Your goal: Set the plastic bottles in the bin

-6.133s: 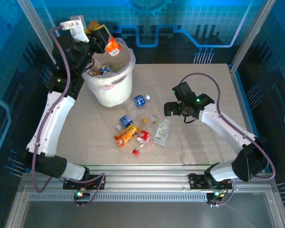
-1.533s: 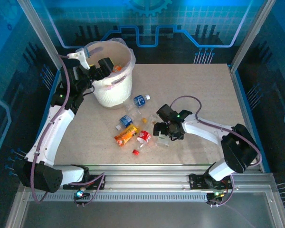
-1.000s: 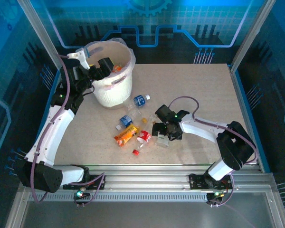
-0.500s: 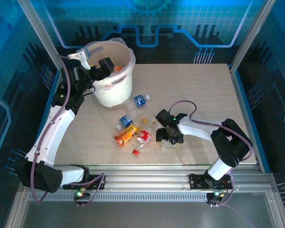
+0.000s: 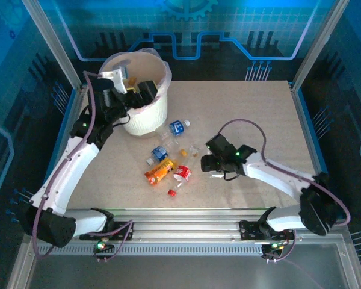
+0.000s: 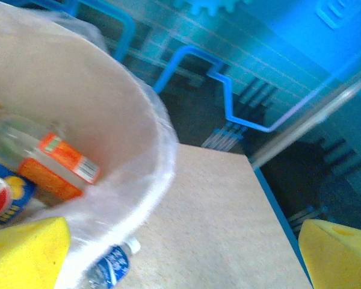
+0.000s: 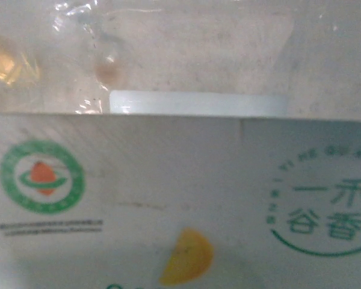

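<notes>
The bin (image 5: 145, 117) is a white bucket with a bag liner at the table's back left. My left gripper (image 5: 147, 92) hangs open over its near rim, and its yellow pads (image 6: 25, 253) have nothing between them. Inside the bin (image 6: 117, 102) lie an orange-labelled bottle (image 6: 60, 170) and other bottles. My right gripper (image 5: 212, 162) is at mid-table, shut on a white-labelled bottle (image 7: 180, 205) whose label is pressed up close in the right wrist view. Loose plastic bottles lie left of it: blue-labelled (image 5: 178, 126), another blue-labelled (image 5: 159, 153), orange (image 5: 159, 172) and red (image 5: 182, 173).
A small red cap (image 5: 172, 192) lies near the front edge. A blue-labelled bottle (image 6: 107, 269) rests against the bin's foot. Metal frame posts (image 5: 317, 45) and blue walls close in the table. The table's right half (image 5: 259, 114) is bare.
My right gripper has closed on the white-labelled bottle after coming down to it. My left gripper has come down to the bin's rim and opened.
</notes>
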Controlling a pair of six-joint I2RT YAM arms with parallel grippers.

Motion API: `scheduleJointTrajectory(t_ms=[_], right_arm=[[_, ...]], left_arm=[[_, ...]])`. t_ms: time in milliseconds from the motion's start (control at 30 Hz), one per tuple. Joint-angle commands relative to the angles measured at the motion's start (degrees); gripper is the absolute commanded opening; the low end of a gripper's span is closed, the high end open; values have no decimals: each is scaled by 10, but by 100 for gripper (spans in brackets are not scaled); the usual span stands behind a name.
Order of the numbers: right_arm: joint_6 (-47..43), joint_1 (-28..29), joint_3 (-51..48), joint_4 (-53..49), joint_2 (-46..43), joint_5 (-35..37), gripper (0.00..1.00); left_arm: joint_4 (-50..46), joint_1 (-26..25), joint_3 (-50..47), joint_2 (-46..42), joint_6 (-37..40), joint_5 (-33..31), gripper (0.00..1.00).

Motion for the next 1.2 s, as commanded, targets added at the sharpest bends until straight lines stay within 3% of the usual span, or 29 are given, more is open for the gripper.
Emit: scheduleJointTrajectory(t_ms=[0, 267, 567, 867, 1167], right_arm=[[-65, 5, -20, 58, -67, 30, 62], [-147, 8, -57, 206, -163, -8, 61], [-202, 19, -53, 304, -175, -88, 61], [-213, 29, -31, 334, -161, -124, 61], [-217, 39, -11, 347, -146, -136, 61]], left_arm=[[-23, -45, -3, -16, 15, 26, 99], [33, -109, -41, -2, -24, 121, 99], [0, -185, -30, 22, 36, 145, 99], [-3, -199, -53, 21, 47, 168, 98], [-18, -201, -65, 27, 54, 163, 88]])
